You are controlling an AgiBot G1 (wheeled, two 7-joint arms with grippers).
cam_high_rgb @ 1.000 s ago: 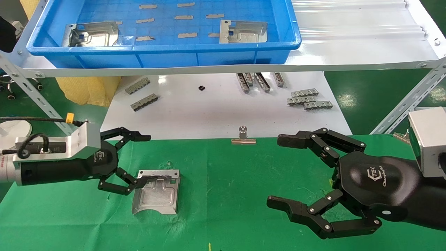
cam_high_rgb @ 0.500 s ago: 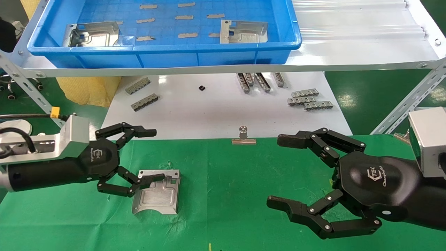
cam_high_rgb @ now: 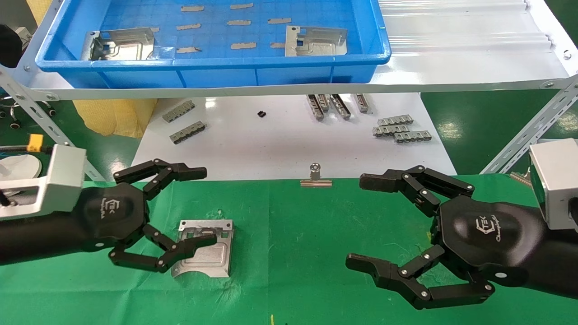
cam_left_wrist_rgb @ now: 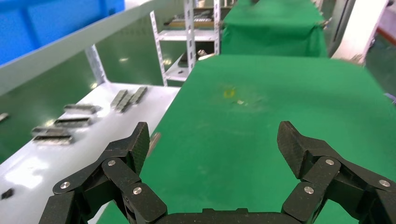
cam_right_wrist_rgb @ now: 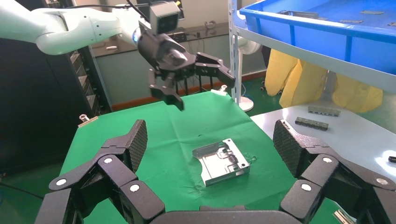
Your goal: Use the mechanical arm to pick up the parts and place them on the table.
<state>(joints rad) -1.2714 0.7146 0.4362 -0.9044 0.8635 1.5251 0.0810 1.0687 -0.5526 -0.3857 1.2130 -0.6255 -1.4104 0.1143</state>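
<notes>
On the table [cam_high_rgb: 307, 253], covered with green cloth, one silver part [cam_high_rgb: 205, 250] lies flat at the left side, and nothing grips it. The left mechanical arm [cam_high_rgb: 165, 216] is raised above the cloth beside this part, as the right wrist view shows, and its two fingers are spread wide with nothing between them; in the head view its lower finger crosses in front of the near left portion of the part. The right mechanical arm [cam_high_rgb: 363, 223] is at the right side over the cloth, well apart from the part, its fingers also spread wide and empty. In total three parts are visible: the one on the cloth and two more inside the blue bin [cam_high_rgb: 271, 74], one part [cam_high_rgb: 119, 44] near its left wall and one part [cam_high_rgb: 316, 41] near its right wall. The bin stands on a white shelf [cam_high_rgb: 451, 58] above and behind the cloth, and several small grey strips [cam_high_rgb: 241, 45] lie on its floor. Below the shelf there is a white tabletop [cam_high_rgb: 280, 144] with grey toothed pieces in three groups: two at the left [cam_high_rgb: 183, 122], four in the middle [cam_high_rgb: 336, 105], three at the right [cam_high_rgb: 399, 128]. A small black piece [cam_high_rgb: 261, 114] lies between them. One silver binder clip [cam_high_rgb: 315, 177] sits at the far edge of the cloth, between the two arms.
</notes>
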